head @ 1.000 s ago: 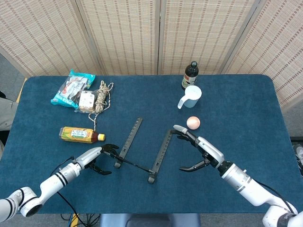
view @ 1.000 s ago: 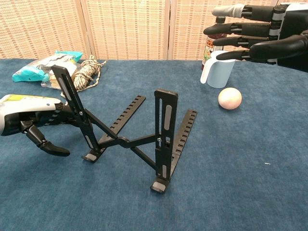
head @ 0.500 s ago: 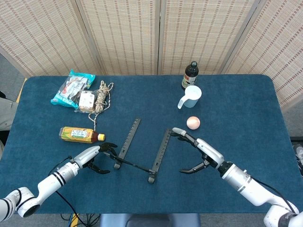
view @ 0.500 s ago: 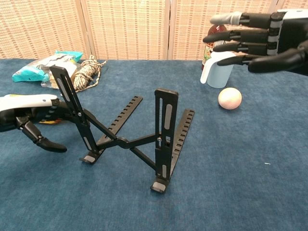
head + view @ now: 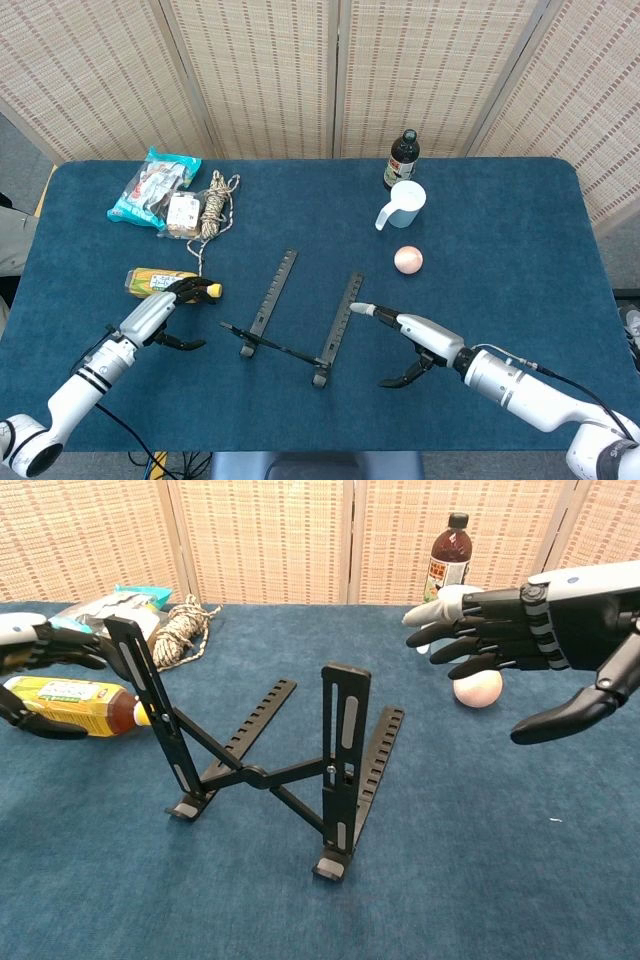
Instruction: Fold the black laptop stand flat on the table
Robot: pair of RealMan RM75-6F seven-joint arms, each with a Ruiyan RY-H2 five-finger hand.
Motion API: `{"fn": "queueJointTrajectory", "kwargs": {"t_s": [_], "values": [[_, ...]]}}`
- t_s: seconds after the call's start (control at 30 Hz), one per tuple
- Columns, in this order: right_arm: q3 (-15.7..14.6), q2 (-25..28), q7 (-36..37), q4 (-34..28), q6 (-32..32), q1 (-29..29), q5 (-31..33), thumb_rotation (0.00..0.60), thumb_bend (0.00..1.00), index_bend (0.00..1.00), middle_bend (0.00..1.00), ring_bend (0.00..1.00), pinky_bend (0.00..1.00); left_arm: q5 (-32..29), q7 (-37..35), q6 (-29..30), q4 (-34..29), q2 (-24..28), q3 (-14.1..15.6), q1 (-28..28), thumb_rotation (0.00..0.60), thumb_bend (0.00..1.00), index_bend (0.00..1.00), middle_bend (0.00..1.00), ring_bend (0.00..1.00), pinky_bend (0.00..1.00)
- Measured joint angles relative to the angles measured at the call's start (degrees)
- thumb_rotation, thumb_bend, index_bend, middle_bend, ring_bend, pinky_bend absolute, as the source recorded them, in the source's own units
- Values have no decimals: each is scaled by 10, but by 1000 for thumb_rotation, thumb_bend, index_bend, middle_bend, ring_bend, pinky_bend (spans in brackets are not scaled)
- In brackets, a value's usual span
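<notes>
The right hand [image 5: 520, 640] hung empty with its fingers spread and the thumb dropped apart, just to the right of the black laptop stand [image 5: 270, 765] and level with its upper half, not touching it. The left hand [image 5: 160, 315] was likewise empty and loosely spread, drawn off to the stand's left, near the yellow-labelled bottle [image 5: 170, 283] lying on the bench [image 5: 500, 220].

The stand sat near the front middle of the bench, fully erected: two flat uprights rose from hooked feet, two notched rails lay along the cloth behind them, and thin crossed links joined the sides at a central pivot. It looked like thin rigid metal, light enough to skid or tip on the cloth if pushed from one side only. The bars were narrow and smooth, so a pinch across a flat face would likely hold better than a wrap. A sensible hold was probably near the top of each upright, one hand to each, pressing back and down toward the rails while keeping fingers out of the closing links.
</notes>
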Motion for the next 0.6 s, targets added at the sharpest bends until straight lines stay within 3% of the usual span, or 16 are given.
{"fn": "queueJointTrajectory", "kwargs": {"t_s": [0.4,0.6], "values": [[30,-68,-91,-13,-21,17,69,600,0,0,39,0,60,-10,70,55,-44,30,-16,44,600,135,293,124,53,40],[51,-135,-190,-10,-3,11,138,600,82,0,52,0,60,-2,87,66,-49,31,-19,55,600,135,293,124,54,40]]}}
